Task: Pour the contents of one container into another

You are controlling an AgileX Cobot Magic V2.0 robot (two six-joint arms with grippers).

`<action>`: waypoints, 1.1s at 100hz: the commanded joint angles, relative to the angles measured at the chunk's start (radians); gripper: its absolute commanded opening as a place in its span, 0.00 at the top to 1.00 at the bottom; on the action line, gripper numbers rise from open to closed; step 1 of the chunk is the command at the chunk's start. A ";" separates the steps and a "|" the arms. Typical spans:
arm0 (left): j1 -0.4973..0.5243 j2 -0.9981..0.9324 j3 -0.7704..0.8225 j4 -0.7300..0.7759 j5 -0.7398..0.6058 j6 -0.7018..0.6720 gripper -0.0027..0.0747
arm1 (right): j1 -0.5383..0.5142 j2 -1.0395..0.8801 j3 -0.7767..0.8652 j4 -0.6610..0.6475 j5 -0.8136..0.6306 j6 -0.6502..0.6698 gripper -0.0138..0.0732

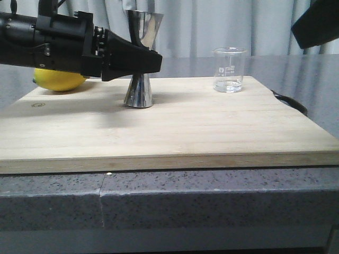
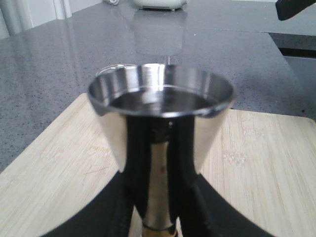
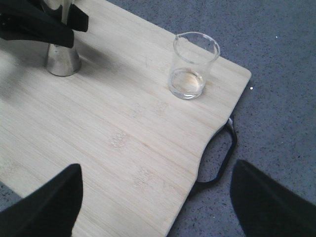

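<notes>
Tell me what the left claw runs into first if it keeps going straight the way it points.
The steel jigger: the left claw is already at its narrow waist, fingers either side. Whether they touch it is unclear. The glass beaker stands further along, though probably off that line.

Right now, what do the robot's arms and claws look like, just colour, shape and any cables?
The left arm is matte black and blocky, with a ribbed silver ring at the wrist and dark cables at its top. Its left claw has flat black fingers tapering forward. The right claw shows two rounded, plain black fingers; of its arm only a black corner shows.
</notes>
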 commanded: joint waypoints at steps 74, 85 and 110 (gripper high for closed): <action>0.004 -0.185 -0.020 0.131 -0.148 -0.216 0.28 | -0.006 -0.012 -0.027 -0.025 -0.076 -0.008 0.20; 0.004 -0.259 -0.020 0.289 -0.239 -0.358 0.28 | -0.006 -0.012 -0.027 -0.025 -0.071 -0.008 0.20; 0.004 -0.447 -0.020 0.692 -0.337 -0.745 0.28 | -0.024 -0.012 -0.027 -0.025 0.013 -0.006 0.20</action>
